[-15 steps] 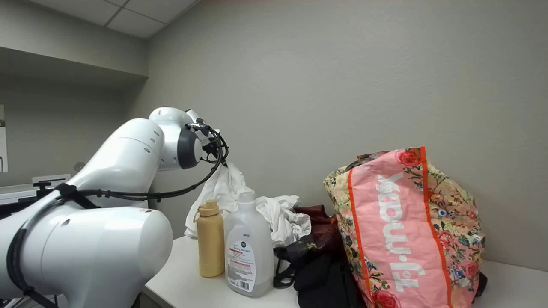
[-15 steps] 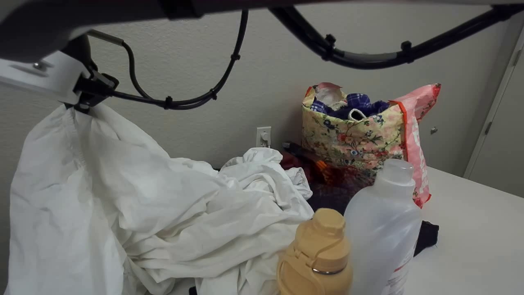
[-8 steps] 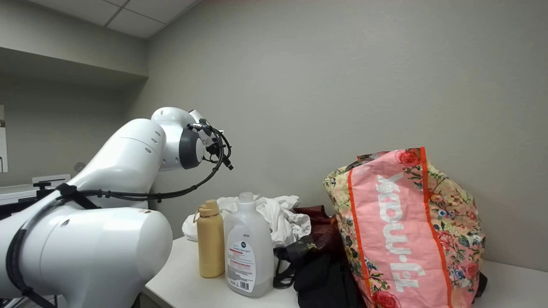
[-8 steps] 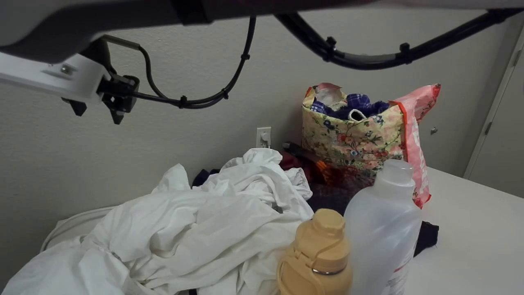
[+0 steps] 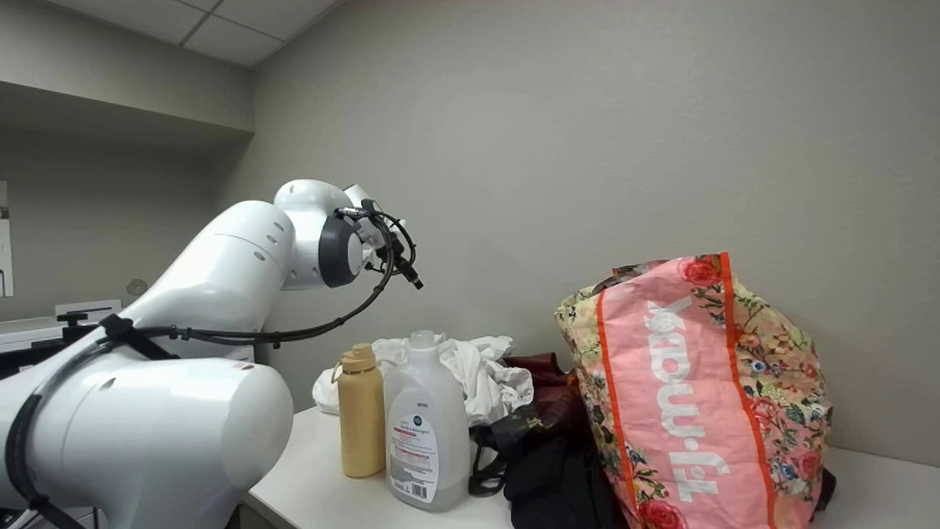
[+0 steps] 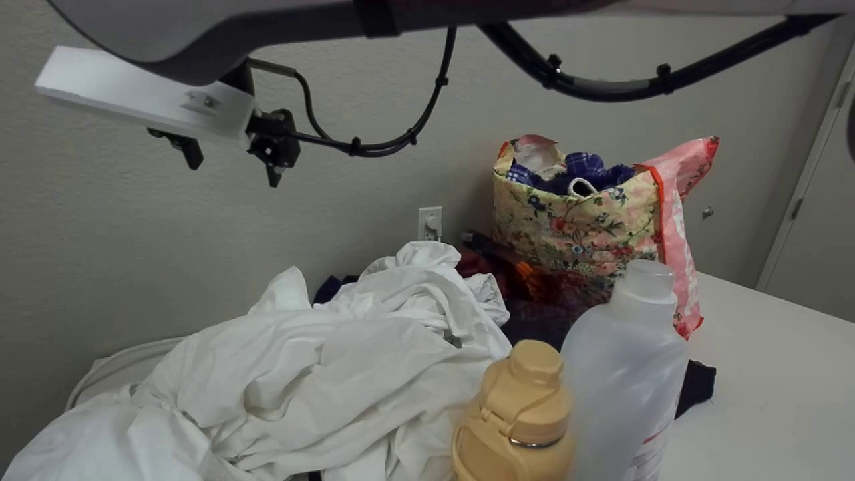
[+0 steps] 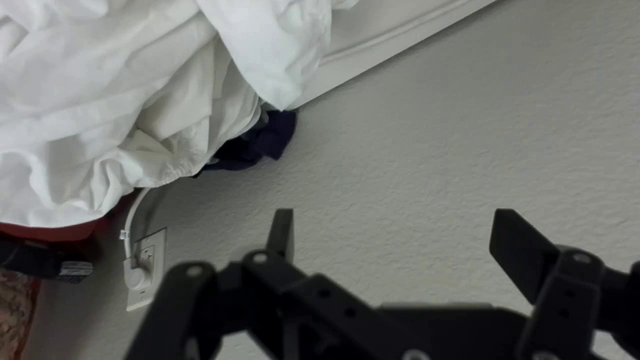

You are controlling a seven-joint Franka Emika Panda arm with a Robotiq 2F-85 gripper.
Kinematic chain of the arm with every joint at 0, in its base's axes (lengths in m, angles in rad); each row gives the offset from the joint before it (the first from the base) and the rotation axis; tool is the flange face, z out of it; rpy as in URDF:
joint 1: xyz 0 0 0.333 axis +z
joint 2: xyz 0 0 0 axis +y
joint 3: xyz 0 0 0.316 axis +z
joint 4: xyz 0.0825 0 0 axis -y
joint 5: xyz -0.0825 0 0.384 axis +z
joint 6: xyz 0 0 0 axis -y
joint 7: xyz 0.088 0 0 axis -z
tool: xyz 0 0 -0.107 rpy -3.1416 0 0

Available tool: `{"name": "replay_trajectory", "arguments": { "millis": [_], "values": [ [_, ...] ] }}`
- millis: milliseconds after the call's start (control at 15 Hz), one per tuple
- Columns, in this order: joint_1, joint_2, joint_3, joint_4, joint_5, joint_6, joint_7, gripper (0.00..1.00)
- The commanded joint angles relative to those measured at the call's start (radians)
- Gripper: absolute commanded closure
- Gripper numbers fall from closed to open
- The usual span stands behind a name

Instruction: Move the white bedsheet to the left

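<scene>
The white bedsheet (image 6: pixel 347 374) lies in a crumpled heap on the table, against the wall. In an exterior view the bedsheet (image 5: pixel 485 375) is partly hidden behind two bottles. My gripper (image 6: pixel 234 174) hangs in the air above the heap, near the wall, with its fingers spread and no cloth on them. From the wrist, the gripper (image 7: pixel 392 215) stands wide open with only bare wall showing between its fingertips. The bedsheet (image 7: pixel 115 90) fills the upper left of that view, apart from the fingers, one pointed fold sticking out.
A tan bottle (image 5: pixel 363 419) and a clear detergent jug (image 5: pixel 426 441) stand in front of the sheet. Dark clothes (image 5: pixel 551 470) lie beside a full floral bag (image 5: pixel 683 382). On the wall is an outlet with a plug (image 6: pixel 429 222). Purple cloth (image 7: pixel 265 137) shows under the sheet.
The gripper has opened and let go of the bedsheet, which dropped from its raised peak onto the heap. Since then the arm has moved right in both exterior views.
</scene>
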State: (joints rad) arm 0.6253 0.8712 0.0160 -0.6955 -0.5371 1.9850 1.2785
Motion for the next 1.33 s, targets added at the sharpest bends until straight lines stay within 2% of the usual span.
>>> {"name": "replay_trajectory", "arguments": {
  "millis": [0,200,600,1000,1267],
  "values": [
    [-0.058,-0.093,0.0,-0.104,0.011,-0.01,-0.007,0.0],
    [-0.12,-0.143,0.005,-0.187,0.02,-0.005,0.001,0.0],
    [-0.232,-0.252,0.019,-0.459,0.057,0.023,0.019,0.0],
    [-0.327,-0.383,0.041,-0.732,0.177,-0.022,-0.019,0.0],
    [-0.354,-0.465,0.03,-0.924,0.269,0.04,-0.018,0.0]
  ]
}}
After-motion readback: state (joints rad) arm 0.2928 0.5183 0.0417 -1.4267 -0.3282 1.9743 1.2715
